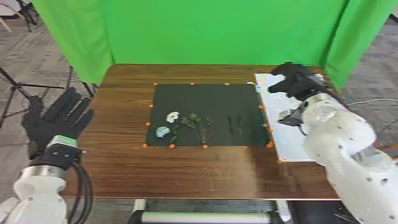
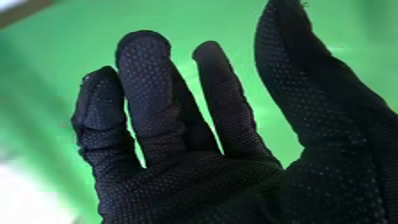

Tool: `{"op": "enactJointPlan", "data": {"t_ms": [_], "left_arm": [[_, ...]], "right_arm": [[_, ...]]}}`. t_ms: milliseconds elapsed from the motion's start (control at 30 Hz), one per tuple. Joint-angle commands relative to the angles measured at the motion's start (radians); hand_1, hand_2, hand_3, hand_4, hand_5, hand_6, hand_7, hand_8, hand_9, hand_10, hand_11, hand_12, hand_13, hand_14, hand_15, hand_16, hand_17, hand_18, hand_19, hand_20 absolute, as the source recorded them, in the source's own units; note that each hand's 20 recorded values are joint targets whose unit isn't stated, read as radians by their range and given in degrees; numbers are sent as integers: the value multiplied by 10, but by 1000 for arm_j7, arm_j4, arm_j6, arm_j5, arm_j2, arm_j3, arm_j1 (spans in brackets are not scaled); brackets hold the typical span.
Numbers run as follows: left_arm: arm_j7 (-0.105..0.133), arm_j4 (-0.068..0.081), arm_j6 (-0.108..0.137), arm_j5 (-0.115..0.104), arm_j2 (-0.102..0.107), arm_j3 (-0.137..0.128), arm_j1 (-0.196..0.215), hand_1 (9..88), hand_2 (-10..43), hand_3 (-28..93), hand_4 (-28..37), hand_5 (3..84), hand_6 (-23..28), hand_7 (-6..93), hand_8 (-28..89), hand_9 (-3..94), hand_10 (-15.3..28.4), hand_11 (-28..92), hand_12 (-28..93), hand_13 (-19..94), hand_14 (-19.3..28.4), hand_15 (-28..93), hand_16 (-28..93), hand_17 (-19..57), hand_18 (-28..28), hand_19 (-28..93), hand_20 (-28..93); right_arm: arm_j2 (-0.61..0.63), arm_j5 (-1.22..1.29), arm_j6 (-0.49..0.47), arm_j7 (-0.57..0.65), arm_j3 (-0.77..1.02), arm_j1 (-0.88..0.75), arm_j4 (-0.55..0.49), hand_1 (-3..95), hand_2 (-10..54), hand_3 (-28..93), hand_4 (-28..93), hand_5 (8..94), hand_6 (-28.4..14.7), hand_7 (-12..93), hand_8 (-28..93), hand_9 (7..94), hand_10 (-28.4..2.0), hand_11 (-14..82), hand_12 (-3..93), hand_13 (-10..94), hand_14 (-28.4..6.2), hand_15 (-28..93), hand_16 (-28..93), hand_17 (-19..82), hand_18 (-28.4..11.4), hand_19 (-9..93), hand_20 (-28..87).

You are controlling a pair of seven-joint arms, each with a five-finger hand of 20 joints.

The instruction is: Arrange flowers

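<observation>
My left hand (image 1: 55, 120) is held open at the table's left edge, fingers spread. My right hand (image 1: 298, 82) stands over the far end of the white board at the right, and in the right wrist view the same hand (image 2: 195, 185) has its fingers relaxed, with nothing held. On the dark mat (image 1: 204, 95) lie a white flower (image 1: 172, 117), a pale blue flower (image 1: 163, 131) and thin green sprigs (image 1: 193, 121). Further right on the mat are dark slender stems (image 1: 235, 125).
The white board (image 1: 293, 145) lies along the table's right side. Orange dots mark the mat's border. A green curtain (image 1: 213, 30) hangs behind the brown table (image 1: 178, 175).
</observation>
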Motion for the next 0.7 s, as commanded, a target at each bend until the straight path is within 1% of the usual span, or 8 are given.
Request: {"op": "enactJointPlan", "data": {"t_ms": [33, 167, 267, 467, 533, 600, 633, 700], "left_arm": [[26, -19, 9, -15, -1, -45, 51, 228, 128, 702, -283, 397, 77, 153, -89, 299, 134, 200, 96, 192, 127, 321, -92, -58, 107, 273, 74], [42, -25, 30, -45, 4, -33, 48, 225, 128, 706, -283, 398, 77, 156, -88, 301, 134, 201, 96, 193, 127, 322, -91, -58, 107, 274, 75], [46, -22, 30, -40, 8, -22, 39, 225, 127, 709, -283, 400, 78, 158, -88, 303, 134, 205, 97, 197, 130, 327, -91, -58, 108, 275, 75], [48, -19, 29, -38, 12, -4, 31, 226, 127, 708, -283, 392, 79, 161, -90, 303, 134, 207, 95, 197, 130, 330, -93, -60, 109, 283, 78], [51, -20, 31, -44, 11, -7, 36, 227, 127, 708, -283, 391, 79, 161, -90, 302, 134, 208, 95, 197, 130, 330, -93, -60, 110, 283, 77], [54, -24, 66, -51, 8, 0, 37, 227, 128, 707, -283, 391, 79, 162, -91, 302, 134, 208, 95, 197, 130, 331, -94, -60, 109, 284, 77], [62, -24, 64, -64, 7, 3, 39, 228, 129, 707, -283, 391, 80, 162, -91, 302, 134, 208, 95, 198, 130, 331, -94, -59, 109, 283, 77], [52, -27, 60, -52, 0, -5, 49, 229, 130, 708, -283, 393, 80, 161, -91, 303, 134, 208, 94, 198, 131, 331, -95, -58, 108, 282, 76]], "right_arm": [[136, 53, -74, 90, 155, -56, 91, 412, -95, 781, -282, 460, -67, 143, -112, 421, -188, 71, 137, 560, -145, 707, 246, 301, -232, 819, 410], [150, 65, -122, 90, 112, 9, 172, 410, -95, 779, -282, 441, -68, 131, -107, 406, -182, 70, 138, 556, -148, 710, 242, 296, -235, 816, 411], [152, 89, -225, 132, 83, 66, 223, 430, -95, 781, -282, 431, -64, 129, -106, 400, -169, 72, 135, 561, -147, 723, 243, 297, -238, 817, 414], [143, 127, -291, 187, 34, 136, 284, 466, -95, 782, -282, 396, -70, 120, -103, 352, -169, 65, 125, 559, -147, 728, 243, 300, -239, 814, 414], [142, 145, -296, 197, 15, 151, 301, 467, -95, 784, -282, 385, -74, 114, -103, 338, -174, 65, 122, 557, -148, 728, 242, 301, -239, 814, 412], [147, 144, -349, 215, -16, 172, 316, 464, -95, 784, -283, 383, -75, 113, -102, 335, -178, 67, 117, 557, -148, 726, 237, 303, -238, 813, 407], [148, 158, -371, 227, -20, 178, 320, 464, -95, 784, -283, 383, -75, 113, -102, 333, -180, 68, 114, 558, -147, 725, 234, 303, -237, 813, 405], [142, 174, -370, 236, -29, 189, 334, 464, -95, 780, -283, 385, -76, 113, -101, 326, -208, 68, 99, 578, -141, 677, 212, 305, -235, 812, 393]]}}
